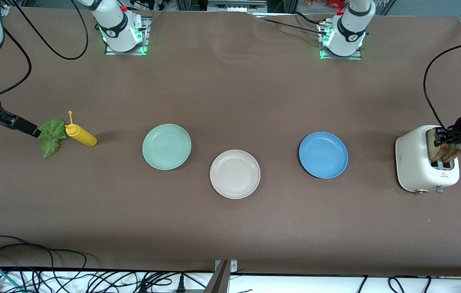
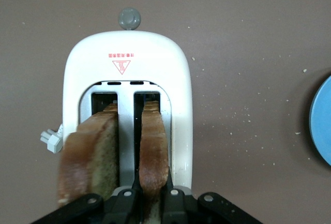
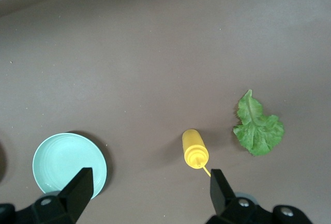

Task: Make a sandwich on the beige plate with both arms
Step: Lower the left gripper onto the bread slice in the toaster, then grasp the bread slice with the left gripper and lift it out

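Your left gripper (image 2: 152,203) is down at the cream-white two-slot toaster (image 1: 417,162), which stands at the left arm's end of the brown table (image 1: 230,228), and its black fingers (image 2: 173,200) are clamped on the edge of one toasted bread slice (image 2: 154,151). That slice stands upright in its slot, tan with a darker brown crust, and a second bread slice (image 2: 90,154) of the same look stands in the slot beside it, untouched by the fingers. The round beige plate (image 1: 234,173) with its shallow raised rim lies bare near the middle of the table, nearest to the front camera of the three plates. The round mint-green plate (image 1: 166,146) lies beside it toward the right arm's end, and the round blue plate (image 1: 323,154) beside it toward the left arm's end; both are bare too. The ruffled green lettuce leaf (image 1: 52,136) lies flat on the table at the right arm's end, just beside the yellow squeeze bottle (image 1: 80,135), which stands upright. Your right gripper (image 3: 150,188) hangs in the air above the table at that end, over the patch between the bottle and the mint-green plate, its jaws spread wide and holding nothing. No part of the sandwich is on the beige plate yet.
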Motion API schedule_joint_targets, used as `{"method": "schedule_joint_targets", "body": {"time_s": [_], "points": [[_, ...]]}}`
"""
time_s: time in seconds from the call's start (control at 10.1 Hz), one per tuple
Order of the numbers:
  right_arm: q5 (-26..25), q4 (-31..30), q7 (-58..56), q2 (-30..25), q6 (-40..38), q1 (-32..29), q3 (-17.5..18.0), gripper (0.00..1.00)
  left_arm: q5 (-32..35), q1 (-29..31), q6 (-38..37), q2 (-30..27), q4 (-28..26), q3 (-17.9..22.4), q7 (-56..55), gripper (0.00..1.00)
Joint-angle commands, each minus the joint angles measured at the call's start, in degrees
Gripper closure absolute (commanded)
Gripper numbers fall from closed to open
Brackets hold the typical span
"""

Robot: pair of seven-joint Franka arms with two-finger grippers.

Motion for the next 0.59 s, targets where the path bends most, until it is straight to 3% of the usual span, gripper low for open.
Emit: {"method": "schedule_joint_targets", "body": {"time_s": [0.0, 0.3, 0.49], "points": [[1.2, -0.2, -1.0, -0.2, 0.3, -0.3, 0.0, 0.0, -0.2, 0.7, -5.8, 0.5, 4.8, -0.4, 4.4, 1.0], [1.2, -0.2, -1.0, -0.2, 0.4, -0.3, 0.0, 0.0, -0.2, 0.2, -20.2, 4.1, 18.5, -0.5, 4.3, 1.0], [1.2, -0.2, -1.0, -0.2, 0.4, -0.3, 0.0, 0.0, 0.0, -1.3, -26.4, 4.8, 24.3, -0.8, 3.9, 1.0]]}}
